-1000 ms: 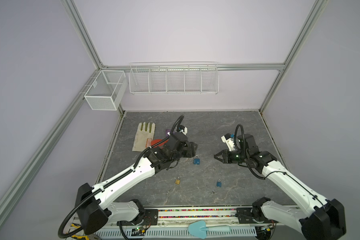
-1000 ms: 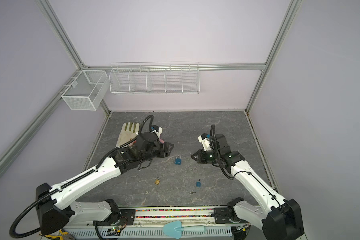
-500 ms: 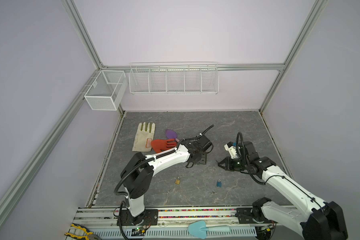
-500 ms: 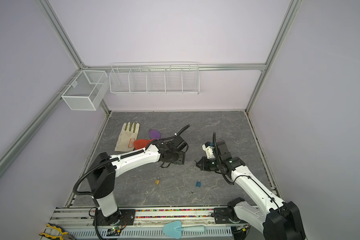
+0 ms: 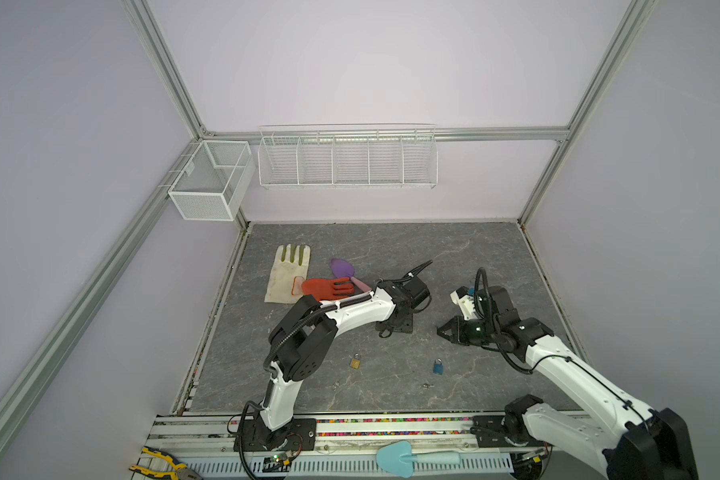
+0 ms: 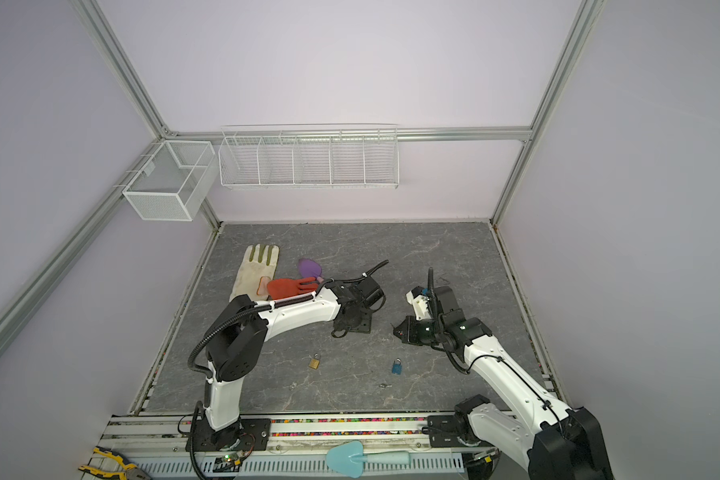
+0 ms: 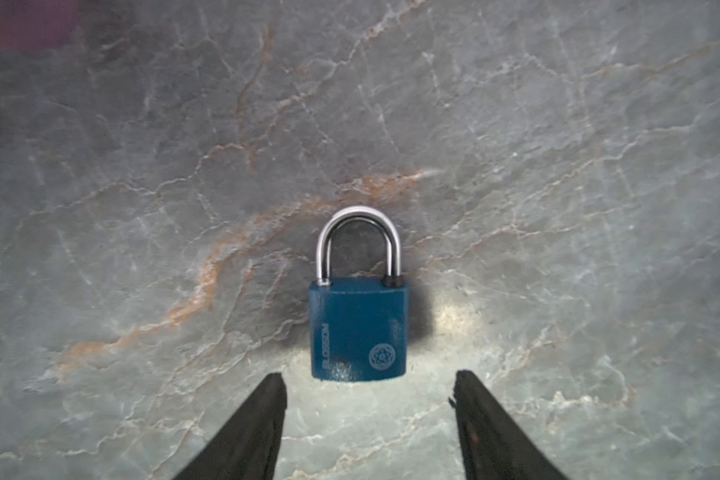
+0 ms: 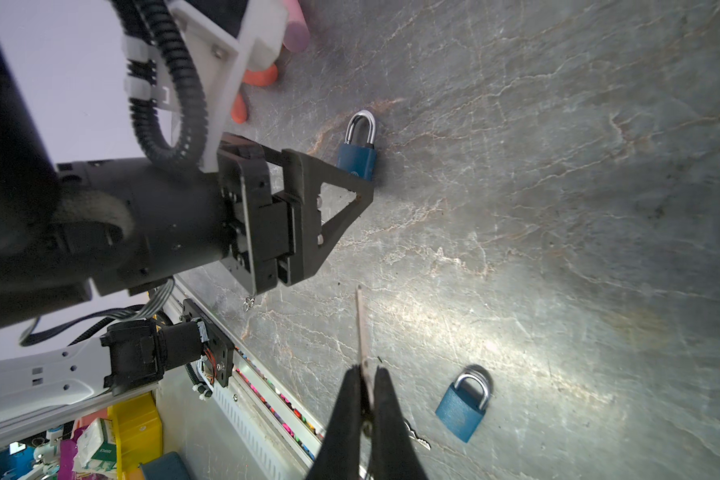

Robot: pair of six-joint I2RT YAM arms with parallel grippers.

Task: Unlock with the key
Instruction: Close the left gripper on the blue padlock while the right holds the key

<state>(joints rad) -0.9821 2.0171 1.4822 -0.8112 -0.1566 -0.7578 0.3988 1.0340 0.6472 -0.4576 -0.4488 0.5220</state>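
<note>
key (image 8: pixel 363 332): thin blade pinched edge-on in the closed right gripper (image 8: pixel 366 372); right arm bent at the elbow, wrist low, aimed across the table (image 5: pixel 454 249) at the blue padlock (image 7: pixel 358 328). this padlock lies flat just beyond the parted, empty tips of the left gripper (image 7: pixel 366 380); left arm stretched low, wrist tipped down. a second blue padlock (image 5: pixel 437 367) lies apart.

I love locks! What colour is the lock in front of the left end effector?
Blue lock with a silver shackle, clearest in the left wrist view.
</note>
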